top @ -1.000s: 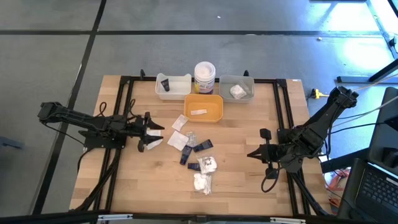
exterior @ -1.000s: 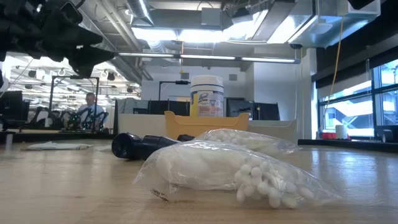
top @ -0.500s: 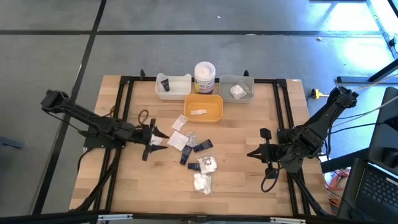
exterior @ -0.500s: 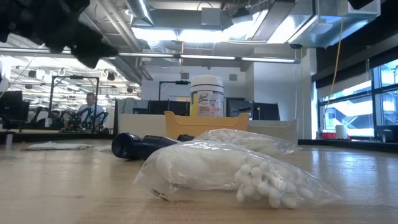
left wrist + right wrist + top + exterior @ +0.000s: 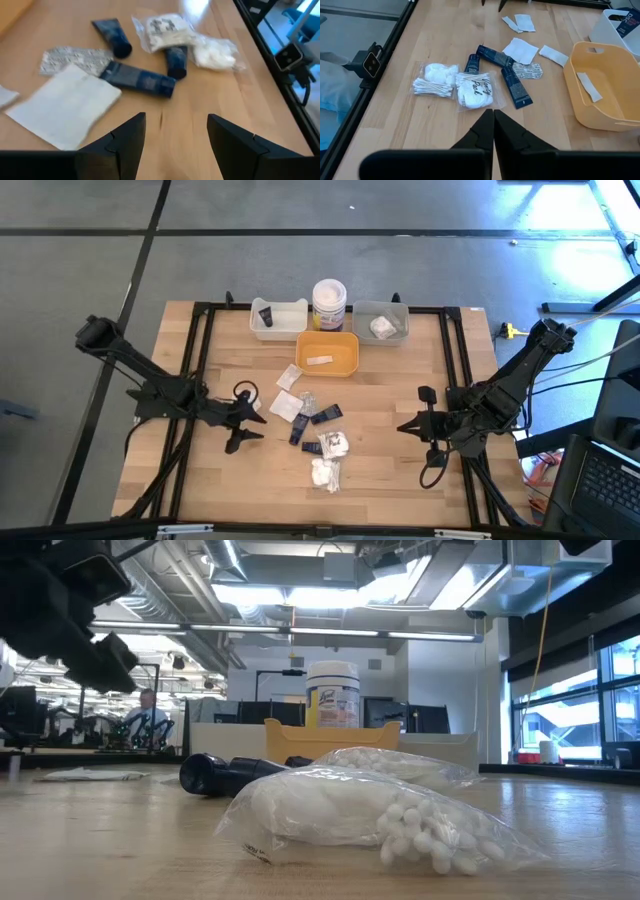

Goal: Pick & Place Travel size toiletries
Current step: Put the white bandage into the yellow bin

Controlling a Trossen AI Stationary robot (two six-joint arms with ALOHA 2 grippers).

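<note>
The left gripper (image 5: 243, 430) is held with fingers spread and empty, at about nine o'clock from the pile of toiletries (image 5: 315, 425) at the table's centre. In the left wrist view, bare wood is seen between the two fingers (image 5: 125, 145), with a white sachet (image 5: 65, 105), black tubes (image 5: 137, 80) and a clear bag of cotton (image 5: 215, 50) lying just ahead.

The right gripper (image 5: 405, 426) is kept closed on nothing at three o'clock from the pile, well apart from it.

Some items are found in trays at twelve o'clock: a black tube in the white tray (image 5: 290, 325), a sachet in the yellow tray (image 5: 345, 360) and a white piece in the grey tray (image 5: 398, 315). A jar (image 5: 329, 304) is set between the white and grey trays.

In the low view, bags of cotton swabs (image 5: 370, 815) are seen nearest.
</note>
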